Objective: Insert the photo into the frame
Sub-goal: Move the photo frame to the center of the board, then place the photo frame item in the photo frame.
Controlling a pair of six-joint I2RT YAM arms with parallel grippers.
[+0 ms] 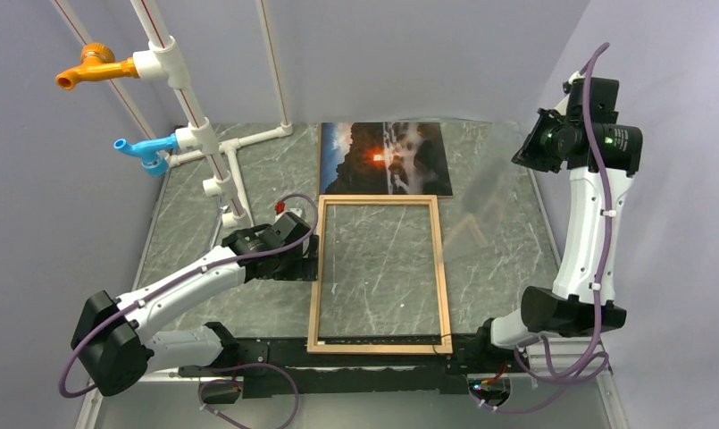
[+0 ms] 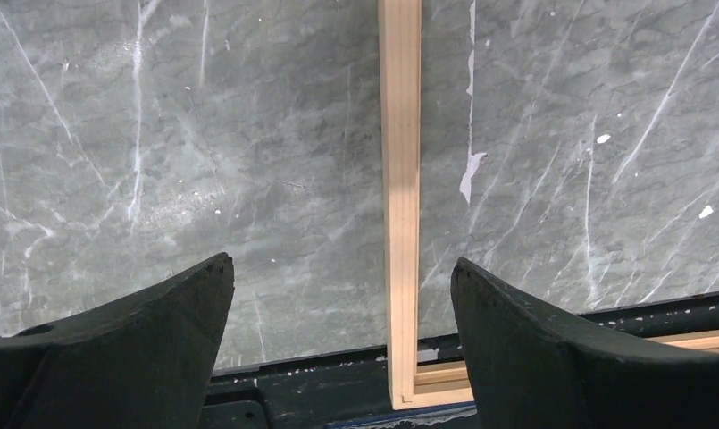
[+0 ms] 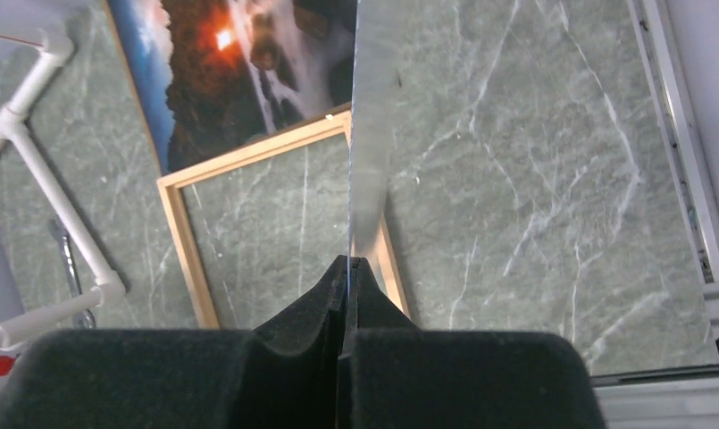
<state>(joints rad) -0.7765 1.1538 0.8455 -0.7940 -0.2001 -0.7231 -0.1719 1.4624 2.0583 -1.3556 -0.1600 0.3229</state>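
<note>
Frame (image 1: 443, 268) flat, left gripper (image 2: 339, 262) astride its edge

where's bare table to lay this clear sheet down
Widest bare marble: right of the frame, between its right rail and the right arm. Inside the frame is bare too. Crowded: left side, with the left gripper straddling the rail and white pipes behind.

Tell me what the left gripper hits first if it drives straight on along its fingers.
Most likely the frame: its left strip runs between the open fingers of the left gripper, with the marble table just beneath. How far off it is, the wrist view doesn't show.
</note>
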